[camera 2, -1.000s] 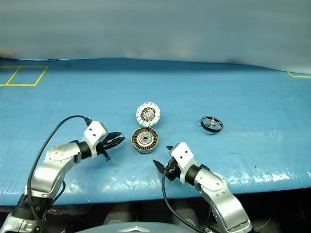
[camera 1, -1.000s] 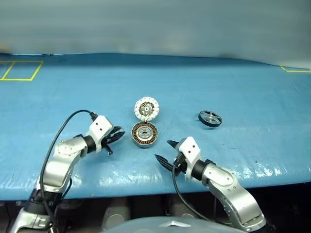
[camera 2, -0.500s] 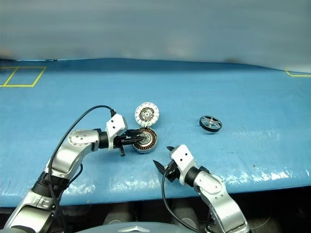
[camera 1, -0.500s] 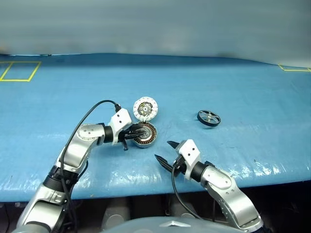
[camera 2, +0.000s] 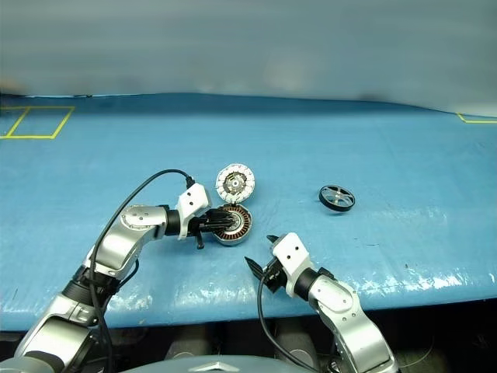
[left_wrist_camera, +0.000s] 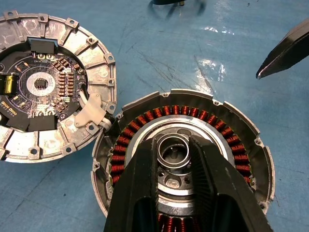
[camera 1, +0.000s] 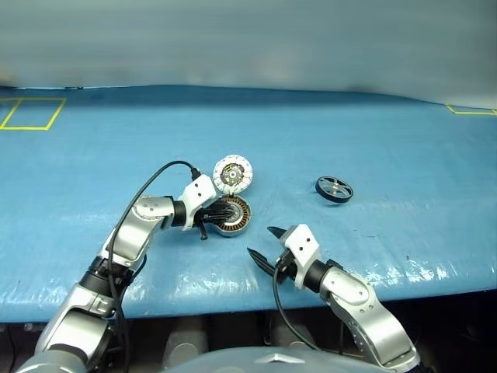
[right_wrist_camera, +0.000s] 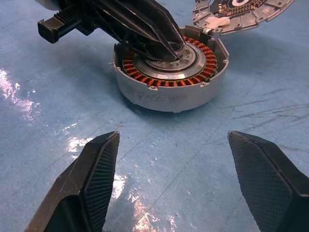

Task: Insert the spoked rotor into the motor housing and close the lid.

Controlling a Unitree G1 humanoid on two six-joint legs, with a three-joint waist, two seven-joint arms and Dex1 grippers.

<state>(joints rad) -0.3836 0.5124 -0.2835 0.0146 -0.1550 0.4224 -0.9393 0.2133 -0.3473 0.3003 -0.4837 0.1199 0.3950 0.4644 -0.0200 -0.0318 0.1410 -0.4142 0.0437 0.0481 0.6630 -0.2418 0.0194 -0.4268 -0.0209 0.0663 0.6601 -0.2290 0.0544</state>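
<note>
Nearest to the camera, in the lower middle of the head views, the right gripper (camera 1: 260, 242) hangs a little above the blue tabletop (camera 1: 388, 148), and its two black fingers (right_wrist_camera: 94, 179) stand wide apart and released, with nothing between them. They point toward the round shallow silver-grey metal motor housing (camera 1: 233, 214), which sits just beyond them, a little left of the centre of the frame, with its ring of copper-brown windings and its shiny central hub facing up. From the left side of the frame the left gripper (left_wrist_camera: 175, 147) reaches over the housing's rim. In the left wrist view its two black fingers (left_wrist_camera: 140, 183) lie close together over the inside of the cup, one on each side of the small raised ring of the hub. They are nearly clenched, with only a narrow gap, and I cannot tell if they really press the hub or only rest beside it. Just behind the housing and joined to its far edge by a small pale hinge piece, the round lid (camera 1: 234, 174) lies open. Its whitish inner face with a dark circuit board in the middle is turned up. Farther away, to the right of the centre of the frame and well apart from the housing and from both grippers, the small flat black ring-shaped spoked rotor (camera 1: 334, 189) with thin silvery cross spokes lies on the tabletop alone, not yet inserted.
</note>
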